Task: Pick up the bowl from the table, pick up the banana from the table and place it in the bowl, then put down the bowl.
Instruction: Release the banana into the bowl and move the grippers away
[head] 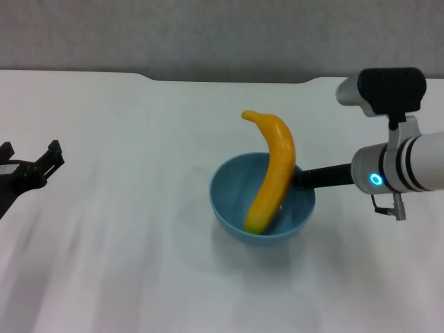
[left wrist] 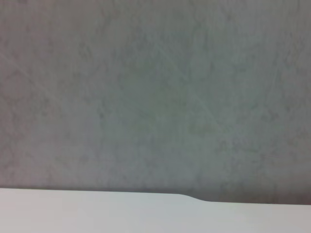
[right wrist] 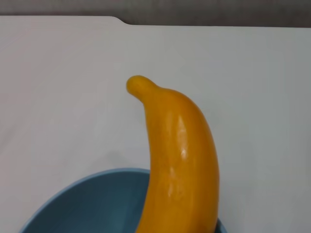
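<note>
White tabletop (head: 125, 263) with a notched far edge fills most of the head view, backed by a grey wall (left wrist: 155, 97). Just right of the frame's centre sits the light-blue bowl (head: 236, 208), and the yellow banana (head: 272, 173) stands tilted in it, its lower end inside and its upper end curving out over the far rim. The right gripper (head: 305, 178) reaches in from the right edge to the bowl's right rim, its fingers nearly closed, while the left gripper (head: 31, 163) hovers at the far left edge with fingers spread wide, holding nothing.
</note>
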Controlling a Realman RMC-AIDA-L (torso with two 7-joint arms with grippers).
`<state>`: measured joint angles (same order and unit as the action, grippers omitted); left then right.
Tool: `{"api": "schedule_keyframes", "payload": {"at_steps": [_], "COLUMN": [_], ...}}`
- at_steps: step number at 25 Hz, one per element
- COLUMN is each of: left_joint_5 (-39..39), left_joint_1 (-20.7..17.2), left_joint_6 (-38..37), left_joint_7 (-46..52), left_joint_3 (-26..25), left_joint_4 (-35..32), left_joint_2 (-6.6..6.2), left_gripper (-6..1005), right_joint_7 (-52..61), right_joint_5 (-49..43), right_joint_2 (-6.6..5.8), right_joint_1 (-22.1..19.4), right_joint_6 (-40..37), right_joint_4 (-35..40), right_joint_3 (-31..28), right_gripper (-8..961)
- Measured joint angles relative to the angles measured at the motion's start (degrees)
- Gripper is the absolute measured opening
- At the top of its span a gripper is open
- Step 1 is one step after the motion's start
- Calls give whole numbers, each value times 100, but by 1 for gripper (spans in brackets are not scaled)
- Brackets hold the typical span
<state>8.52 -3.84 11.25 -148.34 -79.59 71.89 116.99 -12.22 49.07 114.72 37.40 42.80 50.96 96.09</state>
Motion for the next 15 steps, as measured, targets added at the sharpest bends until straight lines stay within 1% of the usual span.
{"api": "schedule_keyframes", "payload": {"at_steps": [8,15], "left_joint_5": [-6,-9], "left_joint_1": [-3,-3], "left_joint_6": [3,10], "left_joint_7": [7,7], "left_joint_3": [-13,-21], "left_joint_4": [-17,-18], "left_joint_2": [0,0], "left_gripper": [866,865], "right_joint_7": [-33,-35], "right_joint_5": [47,64], "right_joint_2": [29,35], "right_joint_1": [-142,-172], "right_joint_6": [-214,-256], "right_joint_4": [-161,-177], "right_joint_3": [110,130], "right_gripper": [45,46]}}
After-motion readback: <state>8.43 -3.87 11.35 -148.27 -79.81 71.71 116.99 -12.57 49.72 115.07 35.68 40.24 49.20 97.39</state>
